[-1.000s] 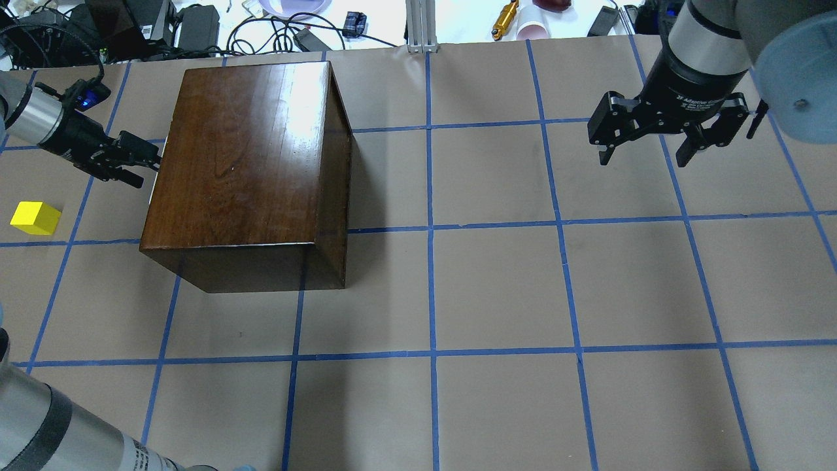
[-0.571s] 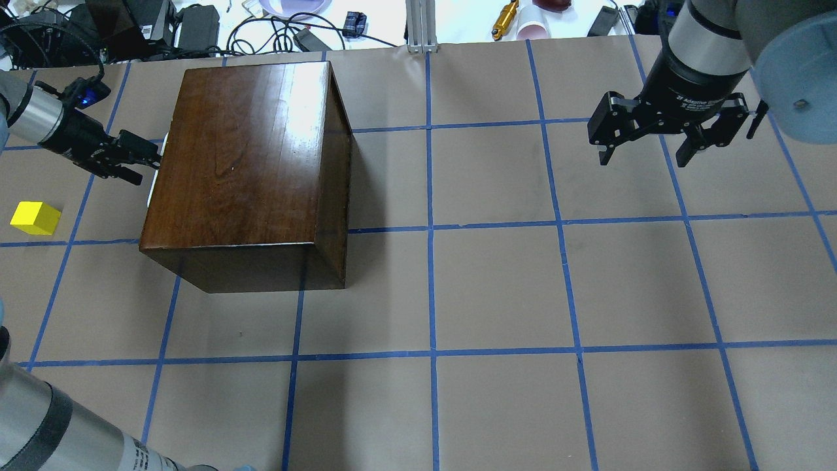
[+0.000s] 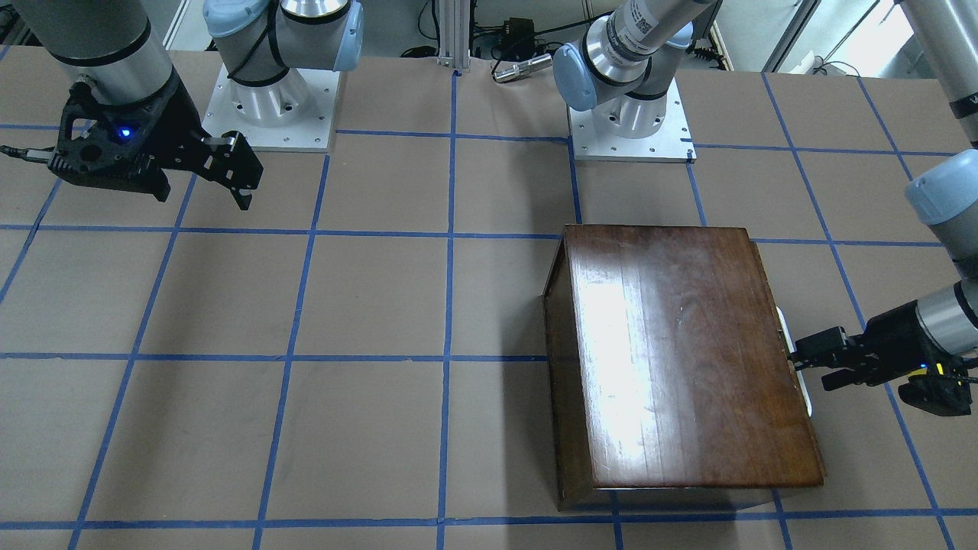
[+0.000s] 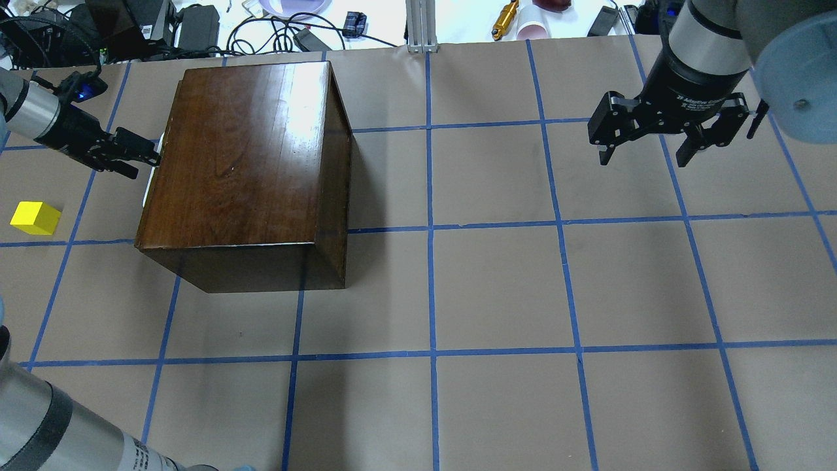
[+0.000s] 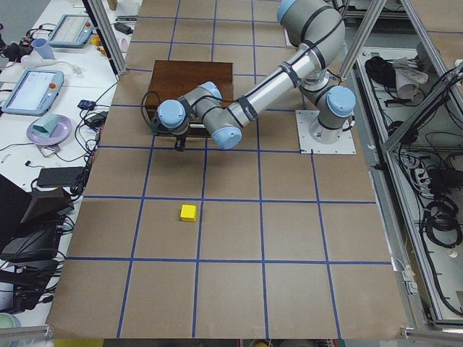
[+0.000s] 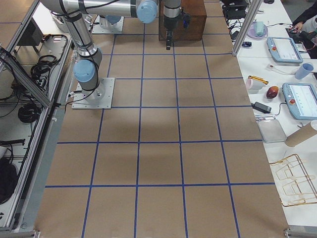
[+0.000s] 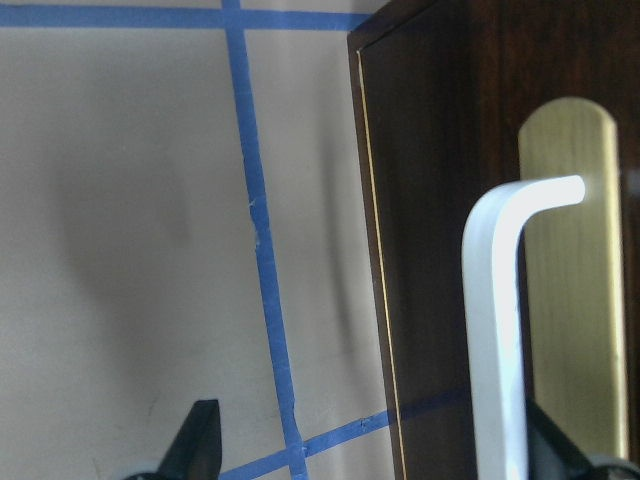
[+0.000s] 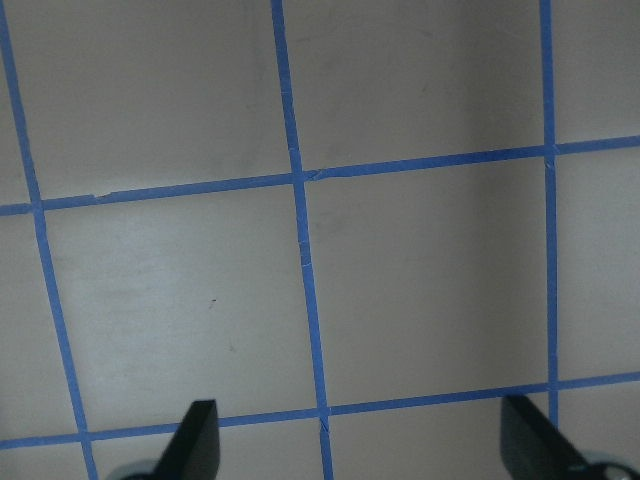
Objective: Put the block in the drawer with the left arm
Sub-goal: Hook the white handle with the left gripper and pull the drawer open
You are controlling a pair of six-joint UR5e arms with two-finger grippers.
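The yellow block (image 4: 36,218) lies on the table to the left of the dark-brown wooden box (image 4: 242,163); it also shows in the exterior left view (image 5: 188,212). The drawer front (image 7: 440,250) stands slightly out from the box, with a pale pull (image 7: 495,330) on a brass plate. My left gripper (image 4: 147,160) is open at the box's left face, and the pull stands between its fingers, close to one of them. In the front-facing view the left gripper (image 3: 802,363) is at the white pull (image 3: 795,367). My right gripper (image 4: 644,157) is open and empty, hovering far right.
Cables, adapters, a cup and a brass tool (image 4: 505,19) lie beyond the table's far edge. The two arm bases (image 3: 267,107) stand at the robot's side. Blue tape lines grid the brown table (image 4: 497,288).
My left gripper has drawn back a little to the left. The drawer front has shifted slightly left, and more of the white pull shows. The right arm and the block have not moved.
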